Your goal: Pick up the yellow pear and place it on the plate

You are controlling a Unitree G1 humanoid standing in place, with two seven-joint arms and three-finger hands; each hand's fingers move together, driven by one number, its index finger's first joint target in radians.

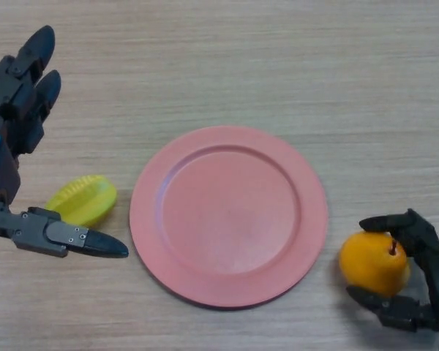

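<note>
Plate: a round pink dish with a raised rim, lying flat on the wooden table a little below the middle of the head view; its well holds nothing, the whole inner surface showing bare; no fruit touches its rim.

Yellow pear: an orange-yellow fruit with a short dark stem at its top, sitting at about 4 o'clock from the plate, just beside the rim but apart from it; it rests on the table, outside the dish.

Right hand: comes in from the lower right corner, at 4 o'clock from the plate; its fingers curl over the top of the pear by the stem and its thumb hooks under the fruit's lower side, so the hand is closed around the pear.

Left hand: at 9 o'clock from the plate, along the left edge; fingers straight and pointing toward 12 o'clock, thumb stretched out toward the plate's lower left rim; spread wide, holding nothing.

Star fruit: a ridged yellow-green piece lying at 9 o'clock from the plate, near the rim yet clear of it; it sits just above the left thumb, on the table and not in the dish.
</note>
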